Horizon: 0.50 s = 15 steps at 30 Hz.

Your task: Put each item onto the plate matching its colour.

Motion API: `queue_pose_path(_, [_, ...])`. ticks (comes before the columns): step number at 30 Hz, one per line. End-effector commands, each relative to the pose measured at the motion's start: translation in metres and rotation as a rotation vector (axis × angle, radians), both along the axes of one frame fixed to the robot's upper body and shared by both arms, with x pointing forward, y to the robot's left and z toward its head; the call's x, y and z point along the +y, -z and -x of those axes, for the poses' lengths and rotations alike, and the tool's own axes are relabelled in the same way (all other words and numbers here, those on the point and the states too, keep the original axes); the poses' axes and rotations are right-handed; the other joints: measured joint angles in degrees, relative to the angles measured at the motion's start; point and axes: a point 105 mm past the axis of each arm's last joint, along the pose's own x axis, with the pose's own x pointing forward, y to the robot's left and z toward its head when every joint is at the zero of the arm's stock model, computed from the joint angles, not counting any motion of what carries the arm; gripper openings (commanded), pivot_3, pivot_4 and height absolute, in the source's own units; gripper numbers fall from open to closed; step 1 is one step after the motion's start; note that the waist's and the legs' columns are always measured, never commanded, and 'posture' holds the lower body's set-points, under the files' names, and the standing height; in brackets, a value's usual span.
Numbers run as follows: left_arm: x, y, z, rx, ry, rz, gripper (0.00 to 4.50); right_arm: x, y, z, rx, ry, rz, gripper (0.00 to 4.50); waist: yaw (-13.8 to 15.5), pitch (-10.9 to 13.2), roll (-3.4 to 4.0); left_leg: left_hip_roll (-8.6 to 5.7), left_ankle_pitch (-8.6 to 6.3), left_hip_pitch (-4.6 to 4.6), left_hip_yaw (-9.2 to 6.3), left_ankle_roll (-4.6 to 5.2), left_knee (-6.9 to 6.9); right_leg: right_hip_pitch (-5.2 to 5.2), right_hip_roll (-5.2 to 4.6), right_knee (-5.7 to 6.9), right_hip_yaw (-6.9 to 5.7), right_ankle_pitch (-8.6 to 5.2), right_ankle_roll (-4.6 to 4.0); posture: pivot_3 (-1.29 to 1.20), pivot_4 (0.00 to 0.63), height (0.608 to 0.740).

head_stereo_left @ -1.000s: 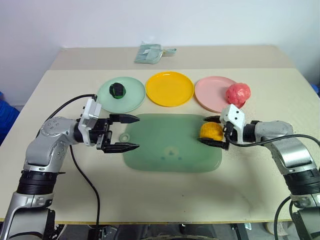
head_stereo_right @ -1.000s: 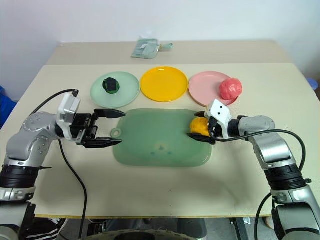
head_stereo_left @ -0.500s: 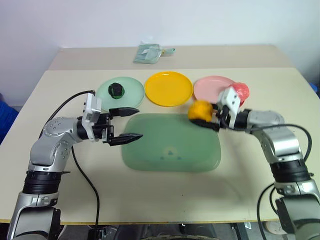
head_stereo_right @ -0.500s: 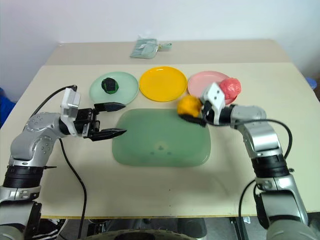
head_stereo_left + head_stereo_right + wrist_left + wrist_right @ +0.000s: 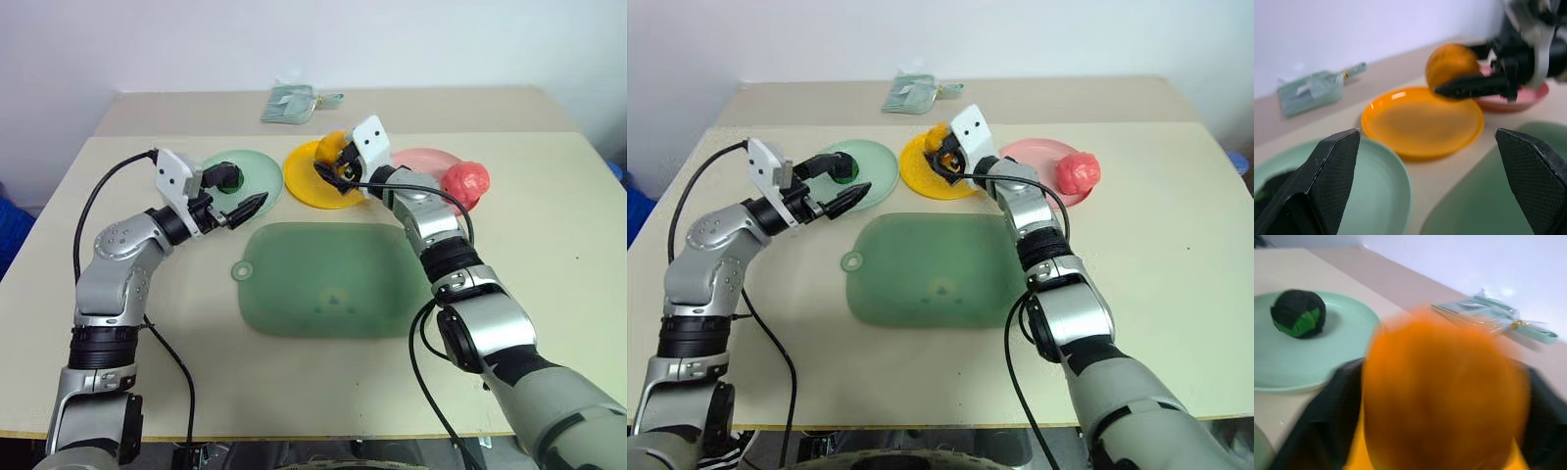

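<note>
An orange-yellow lump (image 5: 1452, 66) hangs just above the yellow plate (image 5: 304, 188), with my right gripper (image 5: 330, 166) shut on it. The same lump (image 5: 1444, 396) sits between the fingers in the right wrist view. A dark green-black ball (image 5: 1298, 313) lies on the mint green plate (image 5: 266, 171). My left gripper (image 5: 245, 192) stands open at that plate's near edge, partly covering the ball, with nothing between its fingers. A pink-red fruit (image 5: 465, 182) rests at the right rim of the pink plate (image 5: 419, 164).
A large translucent green cutting board (image 5: 333, 279) lies in front of the three plates. A small greenish dustpan (image 5: 294, 103) sits at the back of the table (image 5: 549, 294). The table's right side and front strip are bare.
My right gripper carried the orange-yellow lump up from the cutting board's right edge, leftward and back, to above the yellow plate. My left gripper turned and moved back toward the mint plate.
</note>
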Motion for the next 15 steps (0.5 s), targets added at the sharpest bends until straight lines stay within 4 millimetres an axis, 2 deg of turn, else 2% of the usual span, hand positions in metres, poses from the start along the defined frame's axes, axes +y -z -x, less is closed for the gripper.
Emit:
queue_pose_path(1, [-0.001,-0.015,0.007,-0.08,0.01,-0.029,4.5,0.009,-0.019,0.001,-0.054,-0.036,-0.045,4.47,0.0,0.0,0.01,0.0,0.0,0.0,0.0,-0.01,0.01,-0.01,0.0,0.02,0.0,0.0,0.0,0.0,0.15,0.74])
queue_pose_path(6, [-0.004,-0.019,0.01,-0.102,0.053,0.002,4.5,-0.006,-0.063,0.005,-0.156,-0.03,-0.229,4.47,0.2,0.0,0.01,0.0,0.01,0.0,0.0,-0.02,0.02,-0.02,0.0,0.05,0.01,0.0,0.0,0.0,0.15,0.74])
queue_pose_path(9, [-0.009,-0.025,0.023,-0.132,0.171,0.016,4.5,-0.013,-0.075,0.023,-0.169,-0.143,-0.268,4.47,0.1,0.0,0.02,0.0,0.01,-0.01,0.0,-0.03,0.02,-0.03,0.0,0.05,0.01,0.0,0.0,0.0,0.15,0.74])
queue_pose_path(12, [-0.007,-0.028,0.043,-0.094,0.328,0.058,4.5,-0.02,-0.074,0.063,-0.169,-0.322,-0.249,4.47,0.1,0.0,0.02,0.01,0.0,-0.02,-0.03,-0.01,-0.01,-0.05,-0.01,0.03,0.01,0.0,0.0,0.0,0.15,0.74])
queue_pose_path(15, [0.004,-0.03,0.063,-0.053,0.452,0.078,4.5,-0.03,-0.055,0.118,-0.031,-0.552,-0.217,4.47,0.3,0.0,0.03,0.01,-0.02,-0.02,-0.04,0.03,-0.07,-0.05,-0.03,-0.03,0.01,-0.01,-0.01,0.0,0.15,0.74])
